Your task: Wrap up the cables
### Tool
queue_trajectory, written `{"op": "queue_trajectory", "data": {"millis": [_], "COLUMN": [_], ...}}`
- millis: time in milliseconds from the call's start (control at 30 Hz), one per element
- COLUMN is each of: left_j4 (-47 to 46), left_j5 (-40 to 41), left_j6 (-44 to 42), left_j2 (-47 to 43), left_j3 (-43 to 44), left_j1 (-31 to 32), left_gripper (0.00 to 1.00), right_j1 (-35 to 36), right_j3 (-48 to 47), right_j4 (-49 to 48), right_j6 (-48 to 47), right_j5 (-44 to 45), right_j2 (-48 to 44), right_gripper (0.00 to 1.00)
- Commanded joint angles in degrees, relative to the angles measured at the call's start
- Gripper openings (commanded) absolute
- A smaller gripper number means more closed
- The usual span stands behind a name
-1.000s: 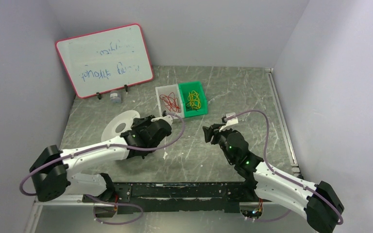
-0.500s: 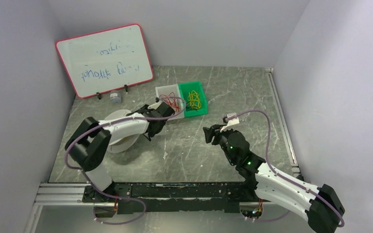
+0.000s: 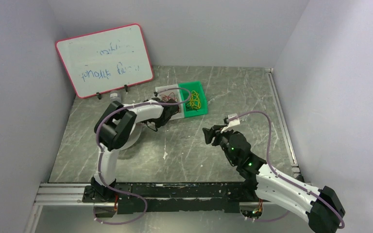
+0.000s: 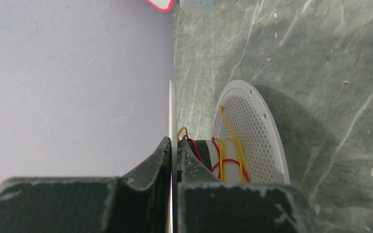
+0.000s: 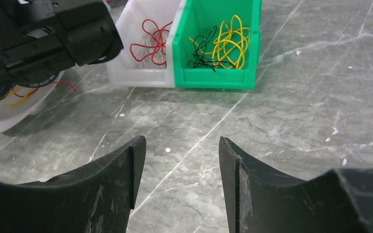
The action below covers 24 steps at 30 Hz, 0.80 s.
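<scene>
In the left wrist view, red and yellow cables (image 4: pixel 226 160) are wound round the hub of a white spool (image 4: pixel 257 131). My left gripper (image 4: pixel 173 145) is shut on the spool's thin near flange, which stands edge-on between the jaws. From above, the left gripper (image 3: pixel 151 122) sits just left of the bins, with the spool (image 3: pixel 130 138) partly hidden under the arm. Loose red cables (image 5: pixel 150 46) lie in a white bin and yellow cables (image 5: pixel 226 41) in a green bin. My right gripper (image 5: pixel 182 145) hovers open over bare table, holding nothing.
The white bin (image 3: pixel 166 92) and green bin (image 3: pixel 197 87) stand side by side at the table's middle back. A whiteboard (image 3: pixel 104 60) leans on the back left wall, with a small jar (image 3: pixel 115 97) in front of it. Walls close in both sides.
The left arm has folded up and swung its wrist toward the bins, lowering its gripper. The right gripper has hardly moved and stays open.
</scene>
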State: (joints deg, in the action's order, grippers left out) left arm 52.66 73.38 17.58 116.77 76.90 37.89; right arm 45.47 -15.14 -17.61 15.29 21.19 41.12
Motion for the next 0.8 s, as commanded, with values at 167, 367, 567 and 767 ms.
{"op": "queue_trajectory", "data": {"millis": [167,367,567,767], "left_j4": [27.8,27.8,27.8,27.2], "left_j5": [5.5,5.0,4.3,3.7], "left_j6": [31.8,33.0,34.9,34.4], "left_j2": [10.5,11.7,12.5,13.0], "left_j3": [7.6,7.5,7.6,8.3], "left_j1": [0.2,0.2,0.2,0.3], "left_gripper": [0.17,0.21,0.39,0.56], "right_j1": [-0.2,-0.3,-0.3,-0.3], "right_j3": [1.7,1.8,1.9,1.9], "right_j4": [-2.0,-2.5,-2.8,-3.1], "right_j6": [0.1,0.2,0.0,-0.1], "right_j5": [-1.7,-2.7,-3.6,-4.1], "right_j2": [0.2,1.2,1.9,2.3], "right_gripper": [0.61,0.61,0.61,0.62]}}
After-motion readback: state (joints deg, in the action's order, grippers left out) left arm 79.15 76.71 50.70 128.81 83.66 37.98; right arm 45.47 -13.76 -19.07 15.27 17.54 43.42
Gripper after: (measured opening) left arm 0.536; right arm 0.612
